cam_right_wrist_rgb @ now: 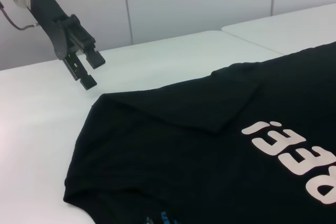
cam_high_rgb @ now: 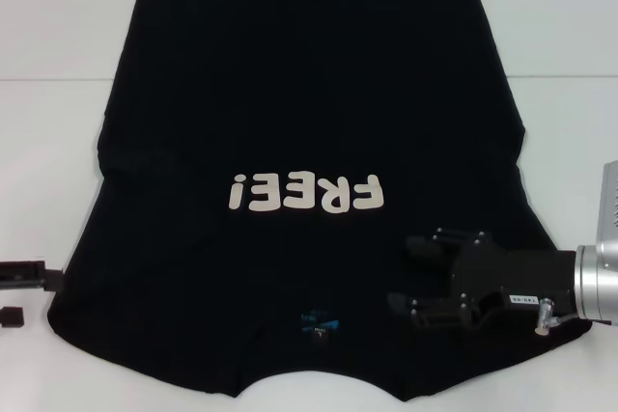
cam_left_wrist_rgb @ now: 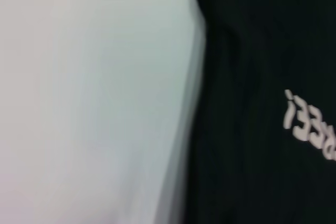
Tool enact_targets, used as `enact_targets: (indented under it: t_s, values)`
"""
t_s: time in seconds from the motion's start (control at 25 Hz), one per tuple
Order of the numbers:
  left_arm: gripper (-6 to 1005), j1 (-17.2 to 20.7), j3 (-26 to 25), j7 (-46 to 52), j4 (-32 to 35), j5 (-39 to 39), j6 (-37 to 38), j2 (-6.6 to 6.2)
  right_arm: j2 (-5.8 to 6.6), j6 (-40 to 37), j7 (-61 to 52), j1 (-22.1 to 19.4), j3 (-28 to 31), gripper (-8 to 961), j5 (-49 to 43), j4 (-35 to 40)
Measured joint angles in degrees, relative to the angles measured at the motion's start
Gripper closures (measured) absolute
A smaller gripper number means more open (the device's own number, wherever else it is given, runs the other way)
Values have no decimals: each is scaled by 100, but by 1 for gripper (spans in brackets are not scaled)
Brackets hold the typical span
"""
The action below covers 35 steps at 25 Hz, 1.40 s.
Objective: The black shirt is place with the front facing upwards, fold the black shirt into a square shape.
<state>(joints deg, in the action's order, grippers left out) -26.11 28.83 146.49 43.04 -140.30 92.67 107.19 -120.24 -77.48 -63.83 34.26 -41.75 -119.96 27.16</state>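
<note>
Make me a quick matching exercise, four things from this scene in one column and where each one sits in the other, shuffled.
1. left gripper
2. right gripper
3. FREE! lettering
4. neck label

A. over the black shirt, near its right shoulder
B. middle of the chest
C. above the white table, just off the shirt's left edge
D. by the collar, near edge

Pairs: 1-C, 2-A, 3-B, 4-D

black shirt (cam_high_rgb: pixel 309 123): plain black, cream "FREE!" lettering (cam_high_rgb: pixel 307 194), blue mark on neck label (cam_high_rgb: pixel 319 320). bench (cam_high_rgb: pixel 58 94): white. right hand (cam_high_rgb: pixel 410 272): black.
</note>
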Motion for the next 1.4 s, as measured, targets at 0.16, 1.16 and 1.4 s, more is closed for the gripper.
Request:
enact_targets:
  t_s: [0.16, 1.16, 1.4]
  values:
    - [68, -97, 41, -7, -13, -162, -82, 53, 0, 40, 9, -3, 0, 71, 0, -31]
    - [69, -222, 653, -305, -13, -211, -581, 317, 0, -79, -61, 8, 44, 70, -1, -62]
    - [81, -225, 678, -392, -2, -214, -609, 334, 0, -105, -62, 11, 45, 70, -1, -63]
